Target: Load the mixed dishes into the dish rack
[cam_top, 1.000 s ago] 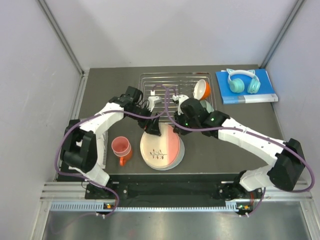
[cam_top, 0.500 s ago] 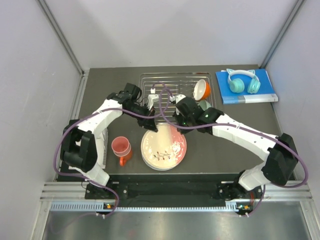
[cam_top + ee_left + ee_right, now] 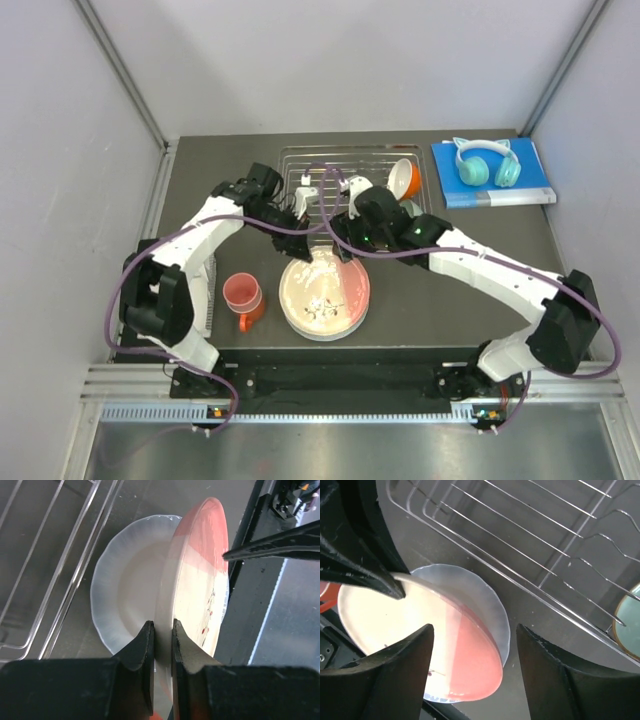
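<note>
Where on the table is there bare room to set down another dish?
Bare table right of the stacked plates, at the front edge; also the far-left corner beside the dish rack. Crowded: between rack and plates, where both arms meet.

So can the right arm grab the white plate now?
Probably not: the patterned plate, pinched tilted by the left gripper, covers most of the white plate, though the right gripper hangs open above.

Teal cat-ear headphones [image 3: 487, 162] rest on a blue book [image 3: 500, 197] on the dark table [image 3: 215, 165].
</note>
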